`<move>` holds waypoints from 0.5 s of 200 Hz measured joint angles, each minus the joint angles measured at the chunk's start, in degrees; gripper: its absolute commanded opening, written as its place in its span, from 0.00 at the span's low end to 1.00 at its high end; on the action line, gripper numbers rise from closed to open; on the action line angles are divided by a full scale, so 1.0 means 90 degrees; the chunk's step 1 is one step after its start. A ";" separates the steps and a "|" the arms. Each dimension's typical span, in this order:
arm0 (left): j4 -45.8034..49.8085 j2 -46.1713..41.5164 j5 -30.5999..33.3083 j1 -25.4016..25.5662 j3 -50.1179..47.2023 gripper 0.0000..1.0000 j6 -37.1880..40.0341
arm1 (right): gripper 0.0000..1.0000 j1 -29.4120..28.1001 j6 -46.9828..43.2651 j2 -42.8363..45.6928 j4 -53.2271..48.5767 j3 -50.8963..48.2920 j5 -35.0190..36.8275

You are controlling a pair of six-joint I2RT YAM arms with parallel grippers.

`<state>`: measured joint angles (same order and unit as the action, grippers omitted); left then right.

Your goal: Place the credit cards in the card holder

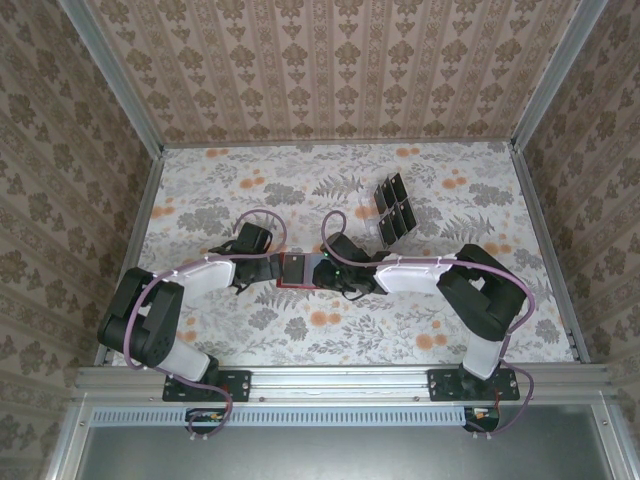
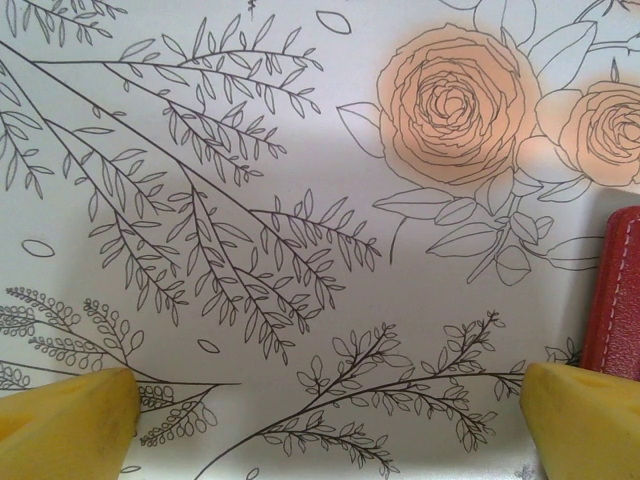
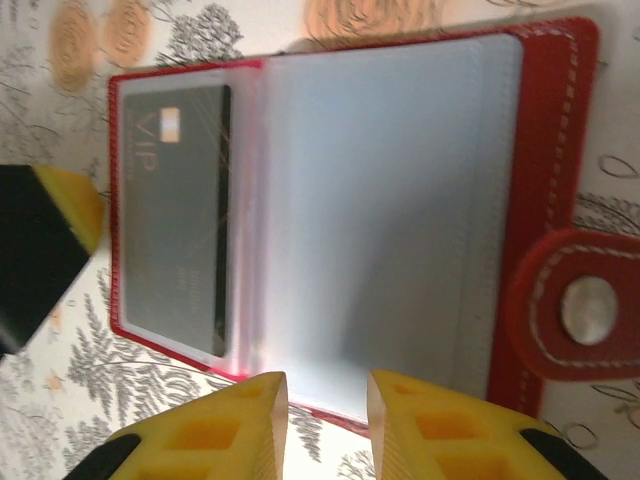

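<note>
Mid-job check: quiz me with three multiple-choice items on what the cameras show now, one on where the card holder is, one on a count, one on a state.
1. Where does the card holder lie?
A) in the far left corner
B) beside the right arm's base
C) mid-table, between the left gripper and the right gripper

2. How many credit cards sit in its pockets in the right wrist view?
A) none
B) one
C) three

3. The left gripper is:
A) open over the table
B) shut on a card
C) shut on the clasp

Answers: C, the top view shows a gripper on either side of it. B, one dark card lies behind the left pocket. A, its fingers stand wide apart with patterned table between them.
</note>
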<state>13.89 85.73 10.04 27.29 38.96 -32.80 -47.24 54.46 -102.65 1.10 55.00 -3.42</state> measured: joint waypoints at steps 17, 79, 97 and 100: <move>-0.0007 0.0002 0.0002 0.0000 -0.0007 1.00 0.0000 | 0.29 0.0015 0.0002 -0.0070 0.0107 0.0000 -0.0044; -0.0049 -0.0017 0.0002 0.0000 -0.0034 1.00 0.0000 | 0.31 0.0056 -0.0032 0.0121 -0.0092 0.0000 -0.0015; -0.0049 -0.0024 0.0002 0.0000 -0.0036 1.00 0.0000 | 0.31 0.0056 -0.0049 0.0389 -0.0236 0.0000 0.0027; -0.0049 -0.0024 0.0002 0.0000 -0.0036 1.00 0.0002 | 0.31 0.0056 -0.0049 0.0430 -0.0248 0.0000 0.0032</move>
<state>13.45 85.52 10.07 27.29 38.63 -32.77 -46.74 54.02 -98.78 -1.13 55.00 -3.14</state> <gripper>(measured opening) 0.997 0.306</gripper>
